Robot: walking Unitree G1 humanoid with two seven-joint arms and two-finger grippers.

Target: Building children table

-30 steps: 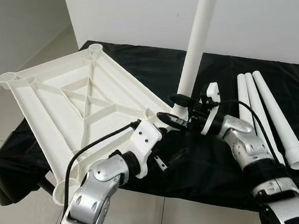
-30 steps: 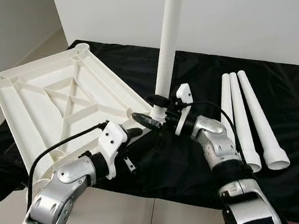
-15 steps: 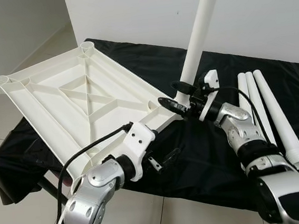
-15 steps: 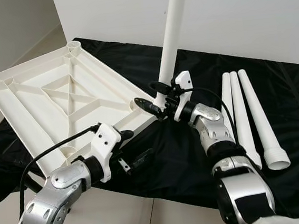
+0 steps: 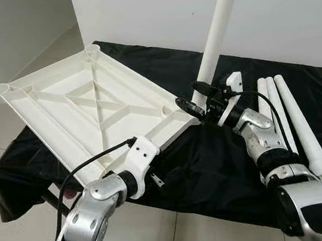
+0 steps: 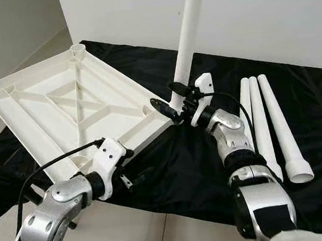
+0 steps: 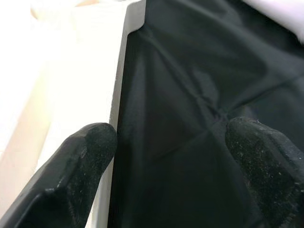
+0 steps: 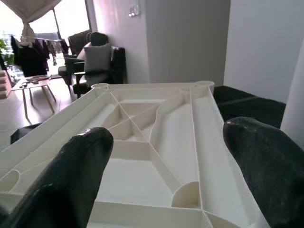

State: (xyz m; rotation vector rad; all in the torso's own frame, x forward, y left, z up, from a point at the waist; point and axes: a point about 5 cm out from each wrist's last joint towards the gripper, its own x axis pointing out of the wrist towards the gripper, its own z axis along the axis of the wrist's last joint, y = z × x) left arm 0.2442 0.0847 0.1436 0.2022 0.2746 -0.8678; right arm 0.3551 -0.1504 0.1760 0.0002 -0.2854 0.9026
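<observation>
The white ribbed tabletop point(image 5: 86, 113) lies upside down on the black-draped table point(image 5: 222, 160). One white leg point(image 5: 217, 35) stands upright in its near right corner socket. My right gripper point(image 5: 193, 97) is open at the base of that leg, one finger over the tabletop's corner, the other in front of the leg. In the right wrist view its fingers point(image 8: 76, 171) are spread, with the tabletop's ribs point(image 8: 156, 142) between them. My left gripper point(image 7: 171, 156) is open over the black cloth, beside the tabletop's near edge point(image 7: 85, 95), holding nothing.
Three loose white legs point(image 5: 289, 122) lie side by side on the cloth at the right. The tabletop's left part overhangs the table above the tiled floor point(image 5: 3, 135). A white wall point(image 5: 287, 11) stands behind the table.
The tabletop has shifted away and to the left and lies flatter. My left arm has drawn back from under its corner. My right gripper and the upright leg have moved slightly up and right.
</observation>
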